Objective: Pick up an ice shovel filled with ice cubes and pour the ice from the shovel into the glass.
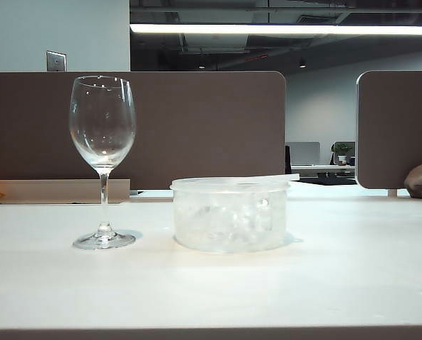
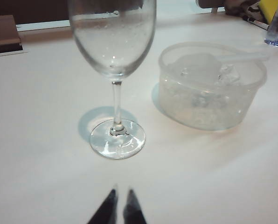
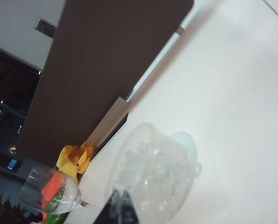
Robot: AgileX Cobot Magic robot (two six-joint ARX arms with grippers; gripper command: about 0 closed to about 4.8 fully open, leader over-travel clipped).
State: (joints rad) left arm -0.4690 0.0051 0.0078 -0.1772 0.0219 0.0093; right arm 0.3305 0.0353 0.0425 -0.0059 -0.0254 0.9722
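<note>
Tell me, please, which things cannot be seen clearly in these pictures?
- Ice shovel: bowl on top of the ice cubes in the tub; exterior view shows only its handle.
- Left gripper: left wrist view's edge cuts it; only fingertips show, close together.
- Right gripper: cut off and blurred before the tub.
- Glass: rim cropped in both wrist views.

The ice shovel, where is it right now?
In the exterior view the ice shovel lies in the round tub right of the glass, on the ice cubes, handle over the rim.
</note>
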